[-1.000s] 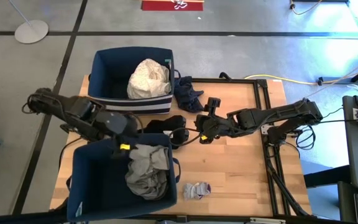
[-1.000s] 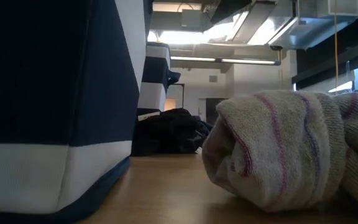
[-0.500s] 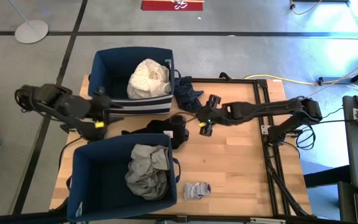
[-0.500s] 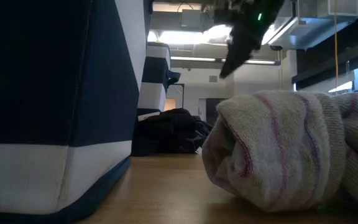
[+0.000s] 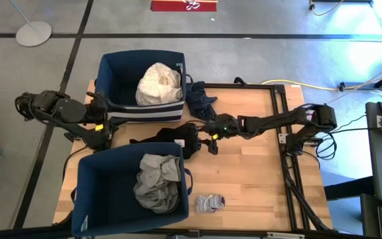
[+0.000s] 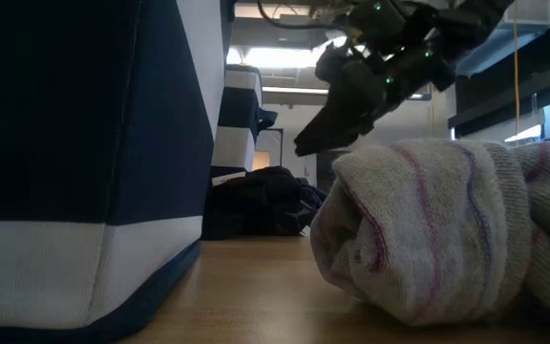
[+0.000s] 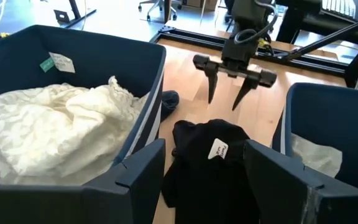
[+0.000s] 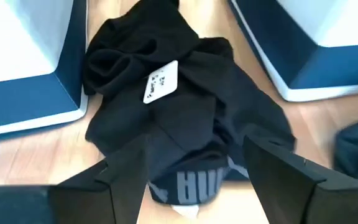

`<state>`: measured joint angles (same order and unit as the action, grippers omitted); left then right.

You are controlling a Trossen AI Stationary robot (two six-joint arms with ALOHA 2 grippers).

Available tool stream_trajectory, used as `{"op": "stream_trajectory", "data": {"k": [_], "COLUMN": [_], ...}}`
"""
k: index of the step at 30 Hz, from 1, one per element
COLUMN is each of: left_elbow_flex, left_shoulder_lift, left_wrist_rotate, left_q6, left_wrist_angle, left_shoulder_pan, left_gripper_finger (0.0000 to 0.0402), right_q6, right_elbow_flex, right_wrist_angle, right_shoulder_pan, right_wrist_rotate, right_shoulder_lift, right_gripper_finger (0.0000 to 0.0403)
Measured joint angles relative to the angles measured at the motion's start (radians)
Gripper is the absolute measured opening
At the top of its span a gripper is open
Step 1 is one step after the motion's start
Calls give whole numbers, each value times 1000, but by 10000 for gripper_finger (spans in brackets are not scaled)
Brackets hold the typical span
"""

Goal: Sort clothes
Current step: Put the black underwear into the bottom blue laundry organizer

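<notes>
the crumpled black fabric garment with a white tag point(image 5: 174, 139) lies on the wooden table point(image 5: 257, 179) between the two navy fabric bins, far bin point(image 5: 115, 73) and near bin point(image 5: 98, 192). the right end effector point(image 5: 207, 137) is held just above the garment's right edge, fingers spread apart, as seen in the left wrist view point(image 7: 227, 93). the left end effector point(image 5: 101, 118) waits at the table's left side, fingers apart. the garment is judged light, limp and non-slippery; it will sag and trail once lifted. a raised fold near the waistband point(image 8: 185, 183) is judged the best pinch spot. a striped grey sock bundle point(image 5: 209, 203) lies near the table's near edge.
</notes>
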<state>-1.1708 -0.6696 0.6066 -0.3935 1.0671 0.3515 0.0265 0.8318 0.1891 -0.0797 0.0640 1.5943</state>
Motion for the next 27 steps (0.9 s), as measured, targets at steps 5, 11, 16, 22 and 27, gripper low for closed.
{"op": "stream_trajectory", "data": {"k": [5, 11, 16, 22, 27], "left_elbow_flex": [4, 5, 5, 5, 5], "left_shoulder_lift": [-16, -25, -26, -28, -40], "left_wrist_rotate": [0, 0, 0, 14, 26], "left_q6": [-7, -29, -29, -26, -38], "left_wrist_angle": [-12, -12, -11, -14, -15], "left_shoulder_pan": [0, 0, 0, 0, 0], "left_gripper_finger": [208, 208, 208, 208, 208], "right_q6": [-4, 23, 41, 47, 46], "right_elbow_flex": [0, 0, 0, 2, 7], "right_wrist_angle": [117, 271, 271, 283, 285], "right_shoulder_pan": [9, 17, 16, 13, 13], "right_wrist_rotate": [9, -38, -55, -75, -110], "right_shoulder_lift": [91, 188, 263, 362, 399], "right_gripper_finger": [257, 257, 257, 257, 226]}}
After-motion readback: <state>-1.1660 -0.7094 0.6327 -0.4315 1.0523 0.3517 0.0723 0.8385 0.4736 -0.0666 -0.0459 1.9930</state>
